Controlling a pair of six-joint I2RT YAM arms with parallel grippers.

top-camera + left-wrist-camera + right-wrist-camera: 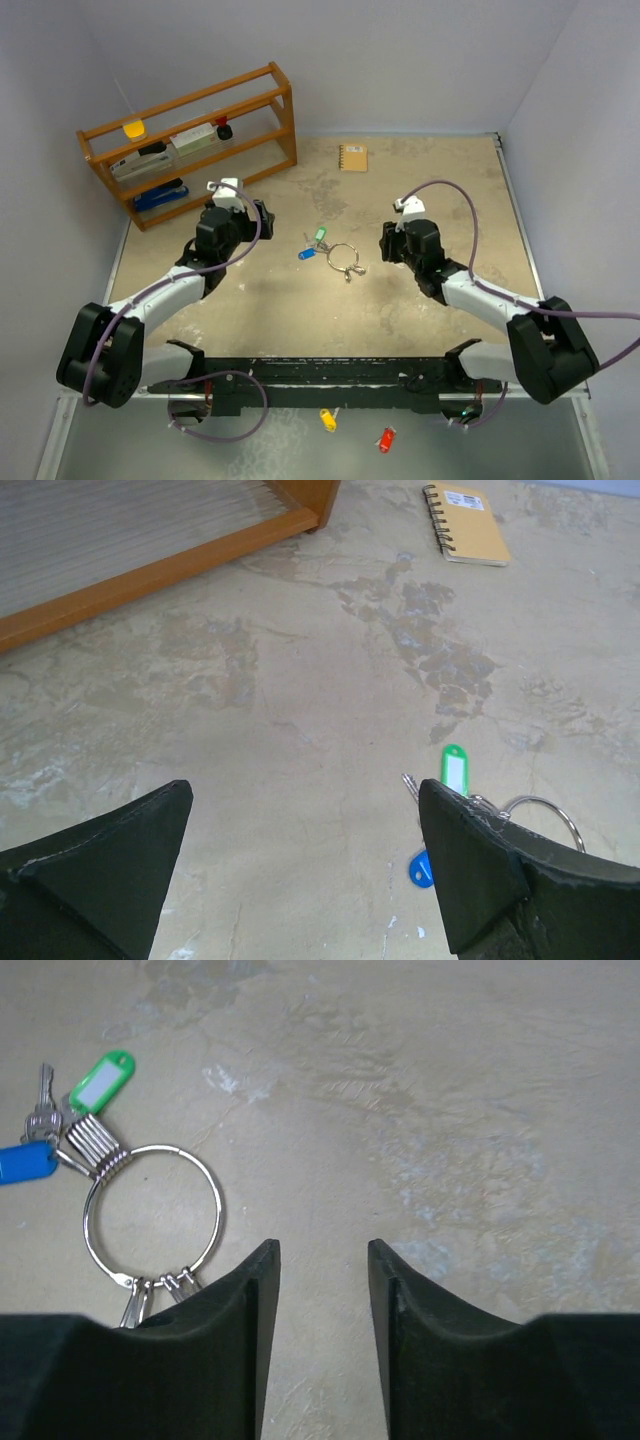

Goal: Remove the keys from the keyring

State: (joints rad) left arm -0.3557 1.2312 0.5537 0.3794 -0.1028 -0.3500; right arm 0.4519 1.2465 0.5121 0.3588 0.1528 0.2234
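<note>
Keyring (220,1210): flat between both arms, blue-tagged key (25,1162) and green-tagged key (100,1082) attached.
Left gripper (305,800): jaws released, facing the tags.
Right gripper (323,1250): jaws closing, likely to steady the ring.

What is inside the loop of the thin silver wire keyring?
Only bare beige tabletop shows inside the thin silver wire keyring. The blue-tagged key and green-tagged key lie outside. The right gripper partly hides small metal bits at its near edge.

Robotics laboratory cell: plain white walls (420,60) enclose a mottled tabletop (440,190) carrying cabled left arm (165,290), right arm (480,295), wooden shelf (289,125), notebook (352,157).
</note>
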